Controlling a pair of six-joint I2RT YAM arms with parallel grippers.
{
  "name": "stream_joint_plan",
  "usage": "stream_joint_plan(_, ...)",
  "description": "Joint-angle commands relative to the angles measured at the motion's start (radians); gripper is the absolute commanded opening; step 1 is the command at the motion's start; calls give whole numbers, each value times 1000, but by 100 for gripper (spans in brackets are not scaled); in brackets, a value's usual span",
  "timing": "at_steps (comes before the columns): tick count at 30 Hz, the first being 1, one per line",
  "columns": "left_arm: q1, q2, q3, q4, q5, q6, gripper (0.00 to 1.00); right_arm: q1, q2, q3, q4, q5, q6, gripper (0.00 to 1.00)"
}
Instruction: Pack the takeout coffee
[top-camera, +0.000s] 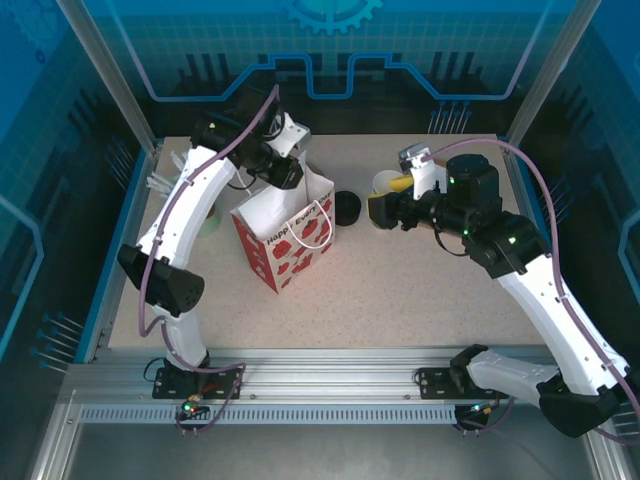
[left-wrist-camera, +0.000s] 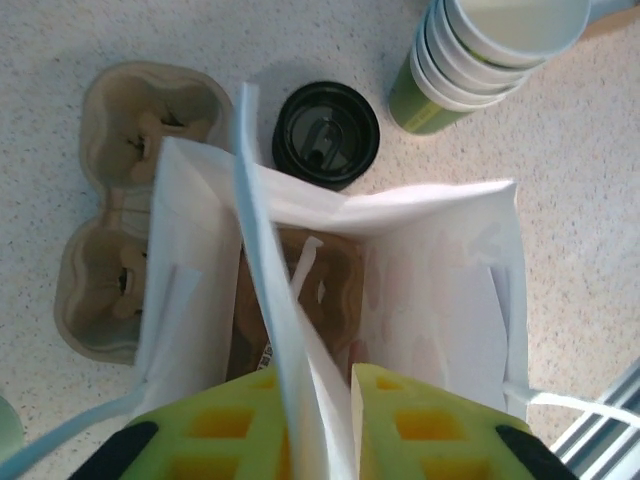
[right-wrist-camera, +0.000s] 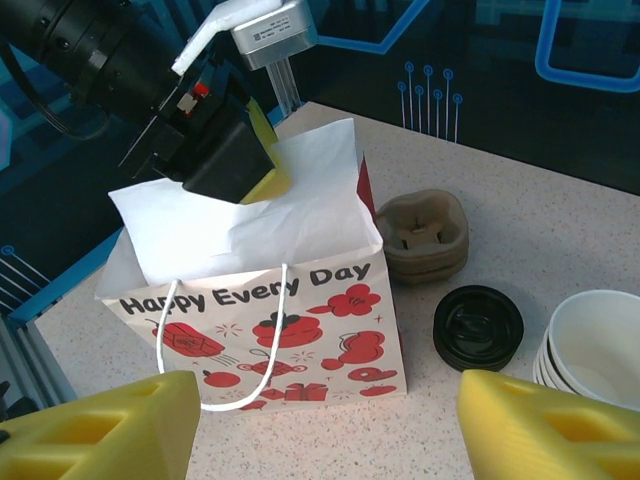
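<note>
Evidently the left gripper (left-wrist-camera: 320, 400), low in its wrist view, straddles a white sheet standing in the paper bag (right-wrist-camera: 300, 300) on narrow fingers, though whether they pinch the paper I cannot tell. The stack of takeout coffee (right-wrist-camera: 478, 327) cups stands unlidded on the table (right-wrist-camera: 490, 190), lower right in the right wrist view, just beside the bag; the right gripper (right-wrist-camera: 325, 420) faces it with fingers wide and empty, likely lining up a grasp.

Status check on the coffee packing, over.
Left gripper at the white sheet in the paper bag, paper between jaws, grip unclear. Right gripper open, empty. Takeout coffee cups unlidded, on table beside bag, unpacked. Cup carrier sits inside bag.
</note>
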Motion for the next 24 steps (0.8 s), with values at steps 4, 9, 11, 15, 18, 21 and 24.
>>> stream_joint_plan(4,-3,-60,-34,-7,62,-21,39,-4,14,-29,-24,18,-14,70)
stream_joint_plan(9,-3,-125,-56,22,63,-32,48,-4,19,-40,-35,40,-20,71)
stream_joint_plan(11,-3,-167,-80,44,58,-41,50,-4,20,-42,-43,56,-28,72)
stream_joint_plan(15,9,-350,-269,218,44,-100,61,-5,14,-50,-79,200,-63,74)
stream_joint_plan(18,36,-561,-527,451,-18,-170,74,-8,1,-85,-83,384,-77,80)
stream_joint_plan(21,77,-782,-809,700,-147,-255,86,-34,-4,-135,-57,520,-83,94)
stream_joint_plan(24,123,-968,-1035,887,-330,-315,98,-74,0,-185,-14,621,-79,100)
